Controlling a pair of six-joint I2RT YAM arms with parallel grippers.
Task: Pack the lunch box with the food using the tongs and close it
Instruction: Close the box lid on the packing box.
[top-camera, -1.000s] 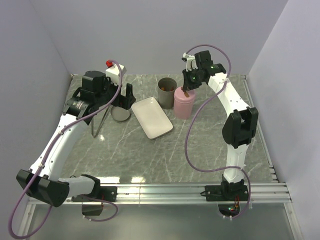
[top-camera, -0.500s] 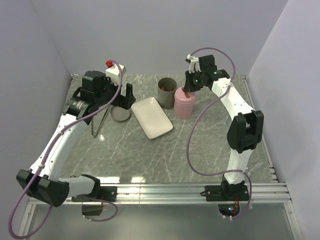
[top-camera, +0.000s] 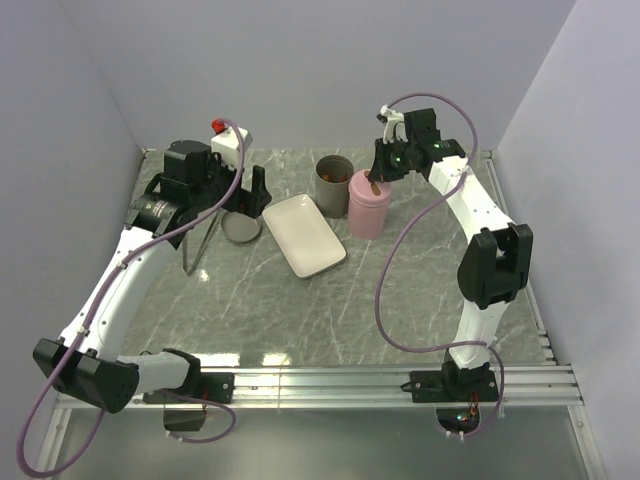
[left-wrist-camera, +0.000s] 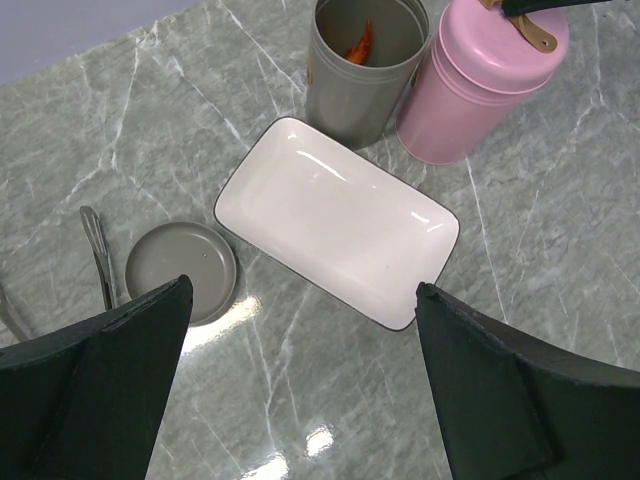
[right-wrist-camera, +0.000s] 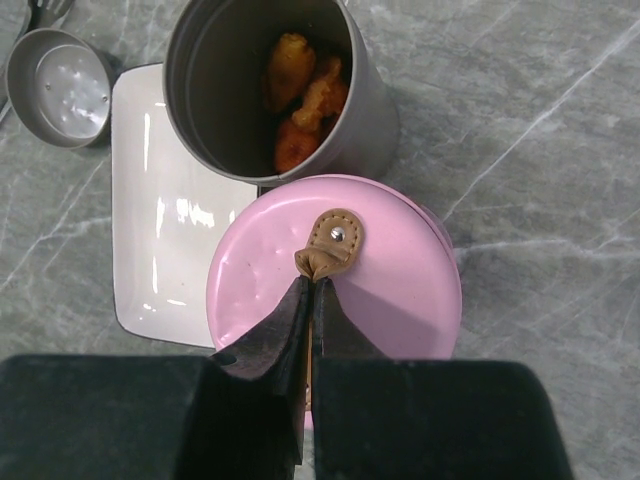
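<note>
The lunch box (top-camera: 334, 180) is a dark grey canister standing open at the back, with orange-brown food (right-wrist-camera: 305, 100) inside, also seen as food (left-wrist-camera: 361, 42). Its grey lid (left-wrist-camera: 182, 272) lies on the table to the left, beside the tongs (left-wrist-camera: 99, 255). The tongs (top-camera: 195, 245) lie flat, untouched. My left gripper (left-wrist-camera: 300, 330) hangs open and holds nothing, above the table near the white tray (left-wrist-camera: 335, 220). My right gripper (right-wrist-camera: 310, 285) is shut on the brown strap (right-wrist-camera: 328, 245) of a pink lid (right-wrist-camera: 400, 290), which sits on a pink canister (top-camera: 366, 212) touching the lunch box.
The white tray (top-camera: 304, 235) holds nothing and lies between the grey lid (top-camera: 240, 228) and the two canisters. A white part with a red piece (top-camera: 226, 135) sits on the left arm, at its gripper. Walls close in the back and both sides.
The right arm's elbow and wrist have swung a little to the right, with the gripper still shut on the pink lid's strap. The left arm and the objects have not moved.
</note>
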